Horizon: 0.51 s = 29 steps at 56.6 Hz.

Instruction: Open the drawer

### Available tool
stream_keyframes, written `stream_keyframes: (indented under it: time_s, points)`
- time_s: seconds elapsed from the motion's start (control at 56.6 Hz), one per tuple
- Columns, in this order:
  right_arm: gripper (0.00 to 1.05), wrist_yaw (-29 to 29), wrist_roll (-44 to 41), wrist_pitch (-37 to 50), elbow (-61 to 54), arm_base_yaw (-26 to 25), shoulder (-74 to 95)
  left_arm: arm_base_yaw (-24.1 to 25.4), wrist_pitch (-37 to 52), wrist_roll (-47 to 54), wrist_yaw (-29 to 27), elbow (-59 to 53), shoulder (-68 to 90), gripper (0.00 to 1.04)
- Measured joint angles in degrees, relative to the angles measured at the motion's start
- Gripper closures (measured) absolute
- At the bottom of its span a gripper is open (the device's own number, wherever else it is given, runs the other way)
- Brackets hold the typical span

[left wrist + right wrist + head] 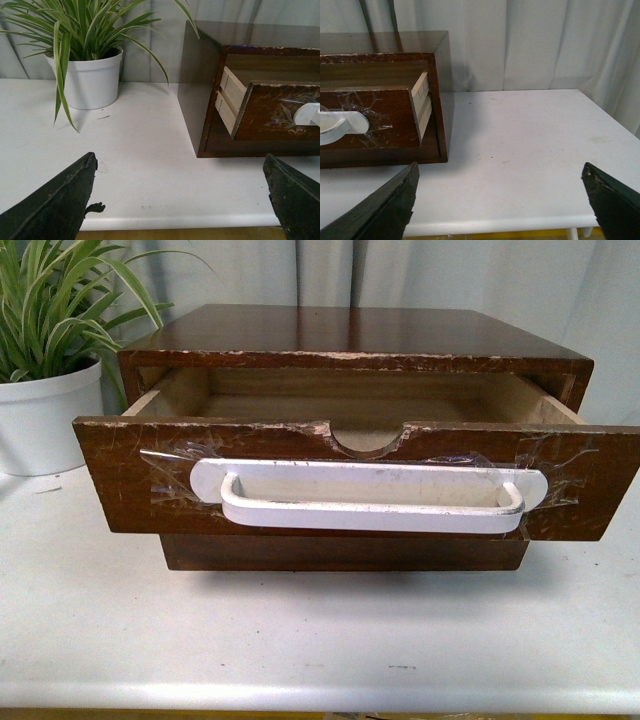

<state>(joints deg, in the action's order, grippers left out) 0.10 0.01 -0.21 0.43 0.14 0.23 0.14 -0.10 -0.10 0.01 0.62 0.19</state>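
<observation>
The drawer (pixel 120 480) has a dark brown front with a half-round notch in its chipped top edge and a white bar handle (pixel 368 497) taped on. It stands pulled out of the brown wooden cabinet (pixel 350 332), its bare wood inside showing. Neither arm shows in the front view. My left gripper (pixel 180 192) hangs open over the table's front edge, left of the cabinet, with the drawer (pixel 272 110) ahead to one side. My right gripper (pixel 500 195) is open too, on the cabinet's other side, apart from the drawer (pixel 375 117). Nothing is between either pair of fingers.
A white pot with a striped green plant (pixel 45 405) stands left of the cabinet, seen as well in the left wrist view (pixel 90 80). The white table (pixel 320 640) ends in a front edge close to both grippers. Pale curtains hang behind.
</observation>
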Motion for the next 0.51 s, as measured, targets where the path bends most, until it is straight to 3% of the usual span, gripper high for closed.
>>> stream_keyframes:
  time_s: [0.512]
  points:
    - [0.09, 0.0, 0.0, 0.0, 0.0, 0.0, 0.0, 0.0, 0.0, 0.0, 0.0, 0.0, 0.0, 0.06]
